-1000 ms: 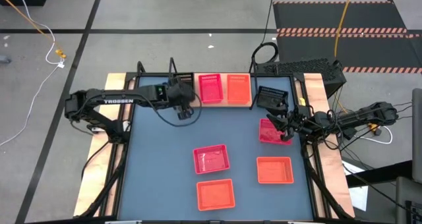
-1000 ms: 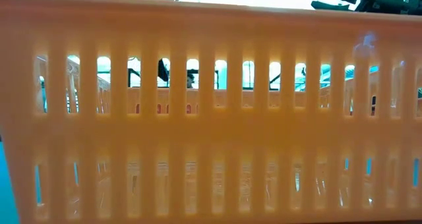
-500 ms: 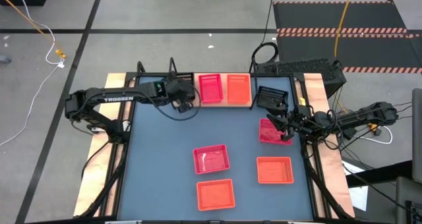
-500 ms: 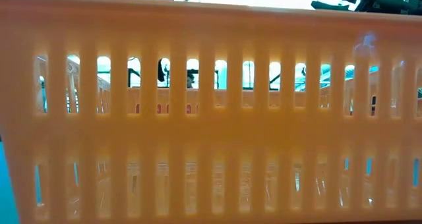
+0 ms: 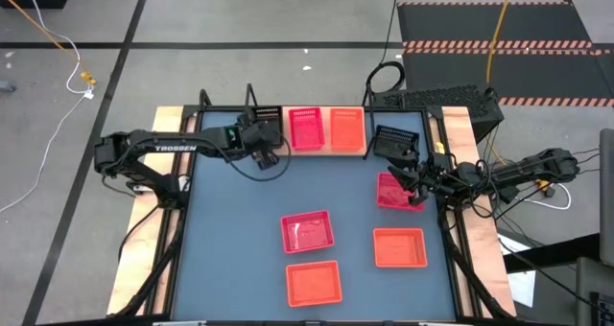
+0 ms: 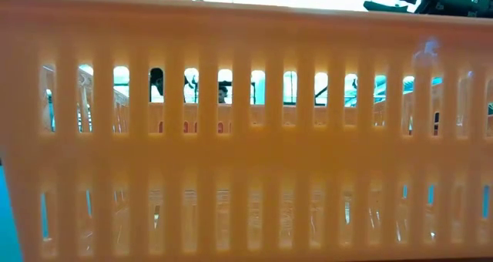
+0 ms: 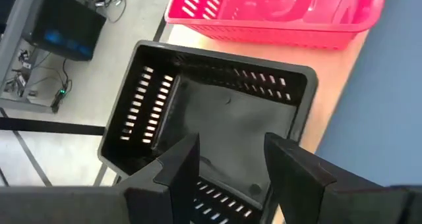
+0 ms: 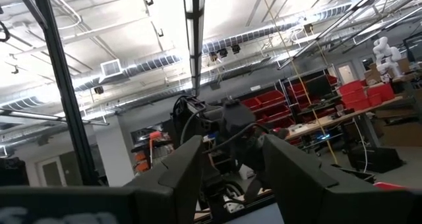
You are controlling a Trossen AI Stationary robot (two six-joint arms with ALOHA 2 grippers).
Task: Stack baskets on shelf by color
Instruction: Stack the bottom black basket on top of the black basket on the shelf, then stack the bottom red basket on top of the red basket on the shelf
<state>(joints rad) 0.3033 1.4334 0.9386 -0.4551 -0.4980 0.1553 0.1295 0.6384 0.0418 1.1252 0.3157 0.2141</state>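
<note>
Since a second ago the left gripper (image 5: pixel 261 146) has moved only a little, and I now see it hanging over the shelf's left end, above the black basket (image 7: pixel 210 122) that sits there. Its fingers (image 7: pixel 179 168) stand apart with nothing between them, pointing down at the black basket's near wall. Just beside that basket on the shelf sits a pink-red basket (image 5: pixel 306 128), and next to it an orange basket (image 5: pixel 345 128), so all three shelf places are taken.

On my other side the right gripper (image 5: pixel 414 182) has not budged; it sits off the shelf's right end, at the edge of a pink-red basket on the table (image 5: pixel 395 191). Its fingers (image 8: pixel 178 168) show spread in the right wrist view (which looks up into the room, so I cannot tell whether they touch that basket). A second black basket (image 5: pixel 395 140) lies tilted just right of the shelf.

Further out from the shelf, on the blue-grey table (image 5: pixel 230 240), lie another pink-red basket (image 5: pixel 307 231), an orange basket near the right edge (image 5: pixel 398 247), and an orange basket nearest the front (image 5: pixel 314 282). That front basket's slotted wall (image 6: pixel 246 131) fills the whole low view.
</note>
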